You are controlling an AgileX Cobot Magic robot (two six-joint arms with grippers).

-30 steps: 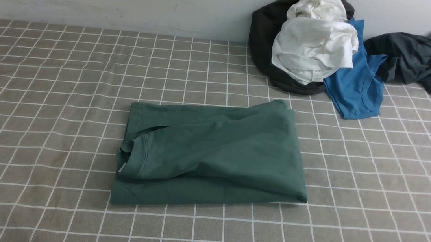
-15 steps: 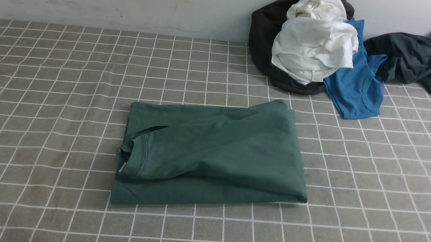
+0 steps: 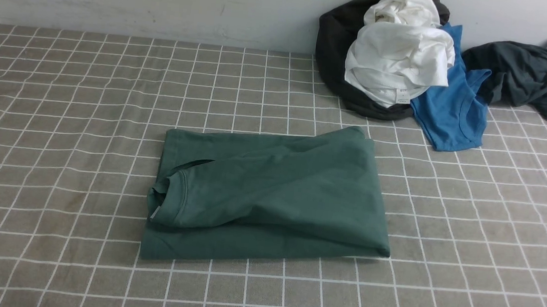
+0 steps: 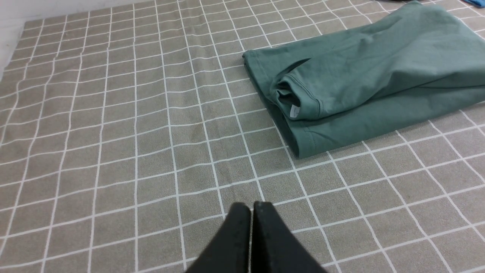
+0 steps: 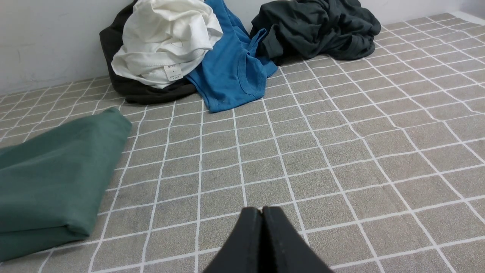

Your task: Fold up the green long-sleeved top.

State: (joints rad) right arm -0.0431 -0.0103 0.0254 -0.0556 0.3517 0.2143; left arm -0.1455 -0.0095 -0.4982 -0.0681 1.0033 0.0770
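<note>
Evidently nothing has shifted: our green long-sleeved top (image 3: 269, 196) lies folded, left tool (image 4: 251, 206) and right tool (image 5: 262, 210) both clenched, empty.

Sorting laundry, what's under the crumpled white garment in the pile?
A black garment and a blue top lie partly beneath the white garment; anything deeper is covered.

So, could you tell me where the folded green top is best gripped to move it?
Probably the green top at its thick folded edge on the robot's right, coming in low from that side: the layers there are closed and stacked, whereas the collar end is loose.
</note>
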